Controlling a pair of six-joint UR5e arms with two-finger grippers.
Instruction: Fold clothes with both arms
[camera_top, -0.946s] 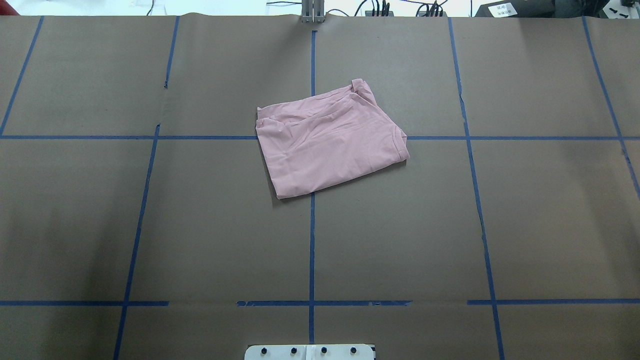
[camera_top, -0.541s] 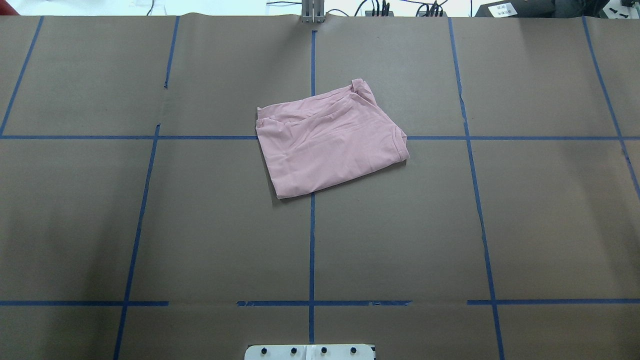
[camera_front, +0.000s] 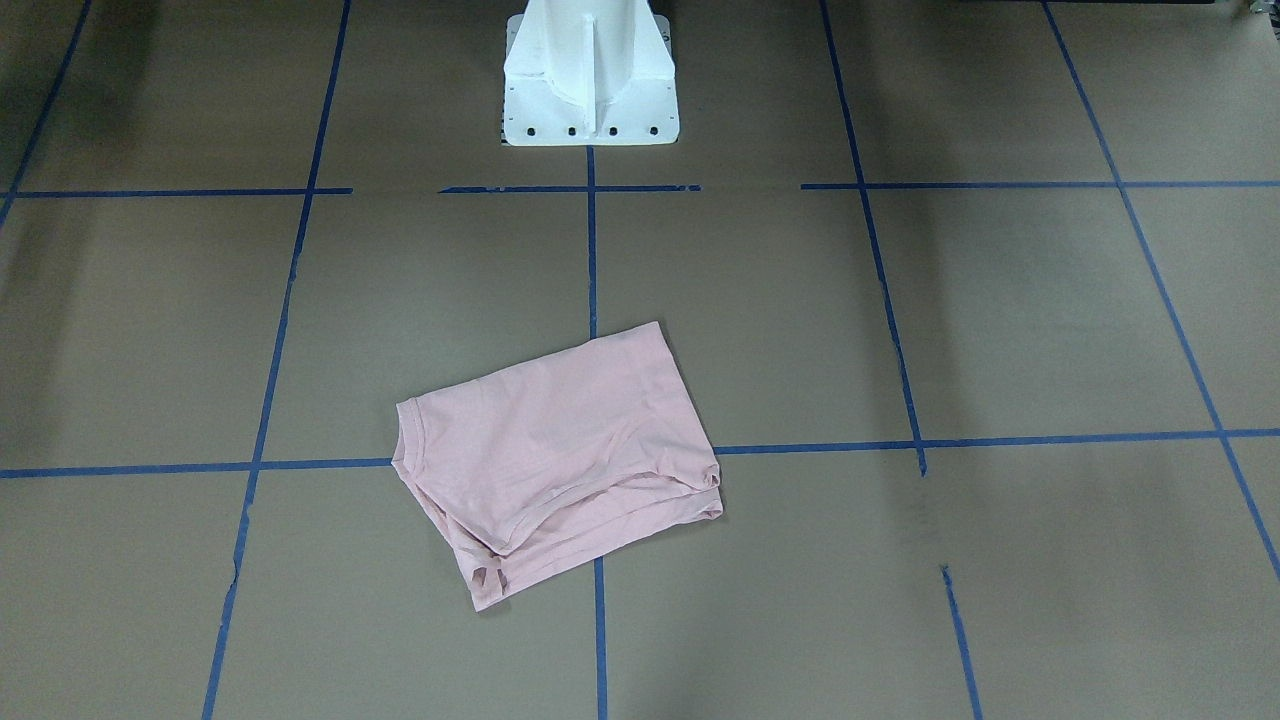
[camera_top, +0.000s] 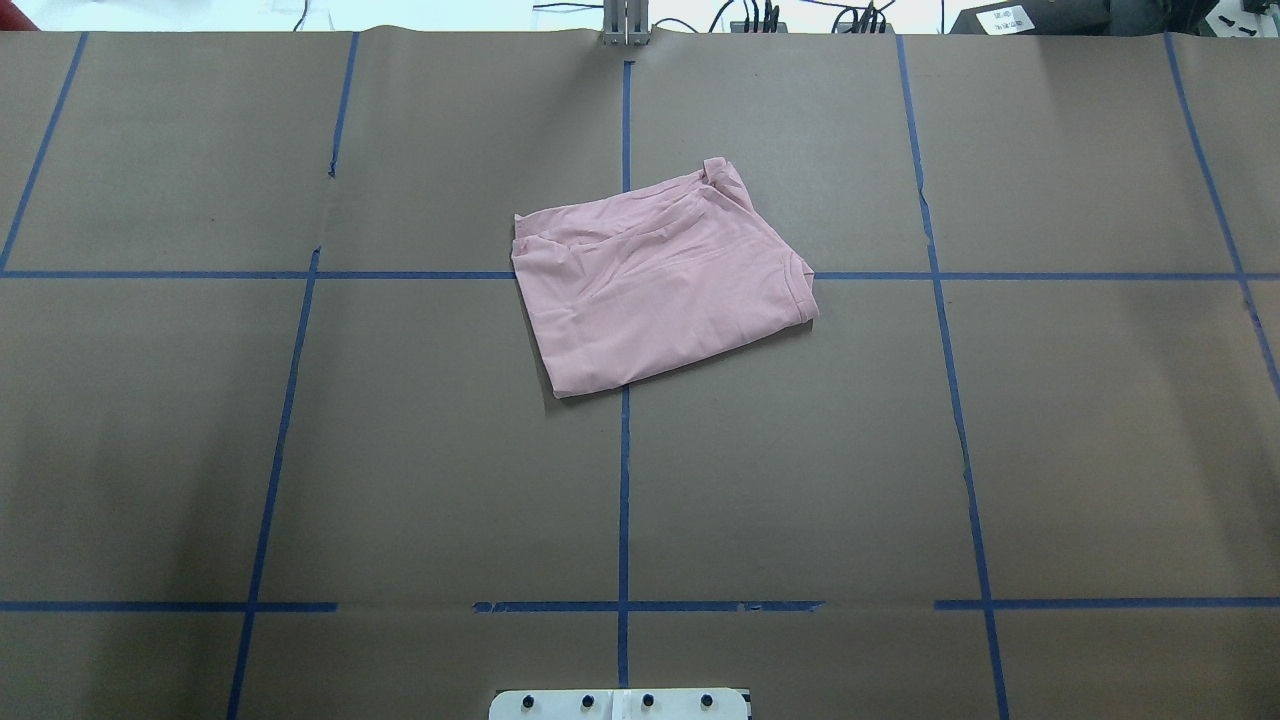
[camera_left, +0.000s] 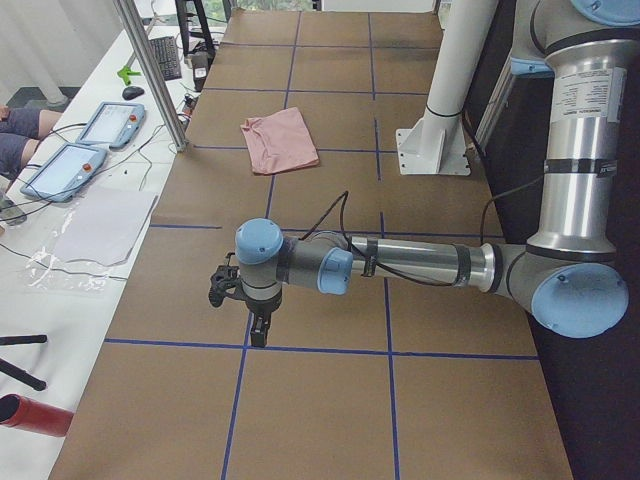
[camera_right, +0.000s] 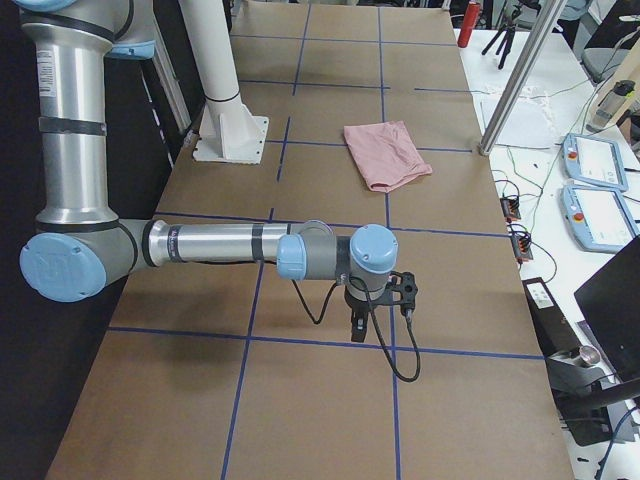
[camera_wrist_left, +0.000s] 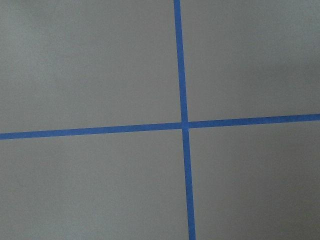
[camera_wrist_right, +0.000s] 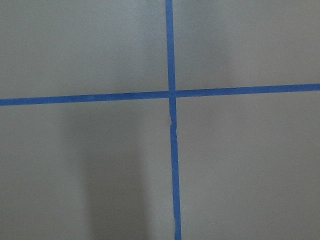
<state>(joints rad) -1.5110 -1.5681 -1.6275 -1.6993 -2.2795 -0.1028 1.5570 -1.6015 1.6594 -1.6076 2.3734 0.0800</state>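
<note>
T-shirt (camera_top: 660, 285) lies folded on the counter (camera_top: 400, 450); left hand (camera_left: 257, 333) and right hand (camera_right: 357, 328) hang well apart from it, evidently parked clear; both grippers are empty; whether they are open or closed cannot be told.

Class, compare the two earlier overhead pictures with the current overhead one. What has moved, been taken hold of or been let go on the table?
Nothing visibly changed. The folded pink T-shirt lies in the same place and shape across the blue tape lines, and nothing holds it in the overhead view.
</note>
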